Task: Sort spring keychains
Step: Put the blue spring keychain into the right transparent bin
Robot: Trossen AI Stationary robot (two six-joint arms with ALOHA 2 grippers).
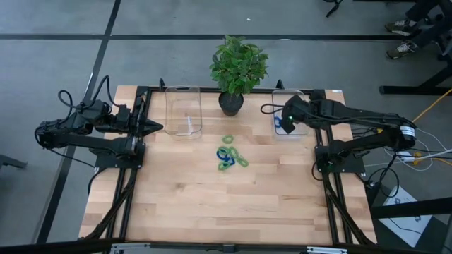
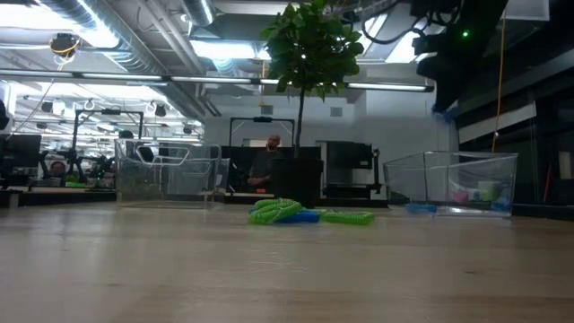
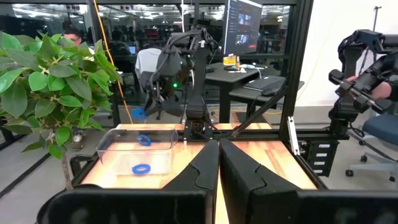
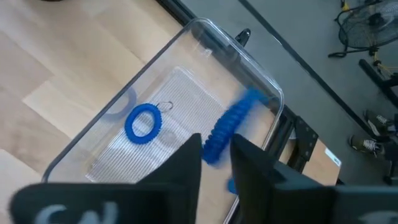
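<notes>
A small heap of spring keychains point(image 1: 229, 156), light green with some blue, lies mid-table; in the low view the heap point(image 2: 300, 213) rests flat on the wood. My right gripper point(image 1: 284, 125) hovers over the right clear bin point(image 1: 304, 95), opening, with a blue spring keychain point(image 4: 227, 132) still between its fingers. Another blue keychain point(image 4: 143, 123) lies on that bin's floor, and the left wrist view shows two blue loops point(image 3: 142, 168) in it. My left gripper point(image 1: 159, 128) is shut and holds nothing, beside the left clear bin point(image 1: 169, 113). My right gripper has the blue spring keychain by one end point(image 4: 211, 149) between its two fingers, coming from above and pointing down. The rest of the coil sticks out past the fingertips, blurred, lifted clear above the bin's floor point(image 4: 168, 106). In the low view the coil point(image 2: 439, 112) shows just under the gripper.
A potted plant point(image 1: 236, 70) stands at the table's far edge between the two bins. The left bin point(image 2: 166, 175) looks empty. Bare wood stretches from the heap to the near edge. Arm frames run along both sides of the table. A person sits far behind the table point(image 2: 269, 161).
</notes>
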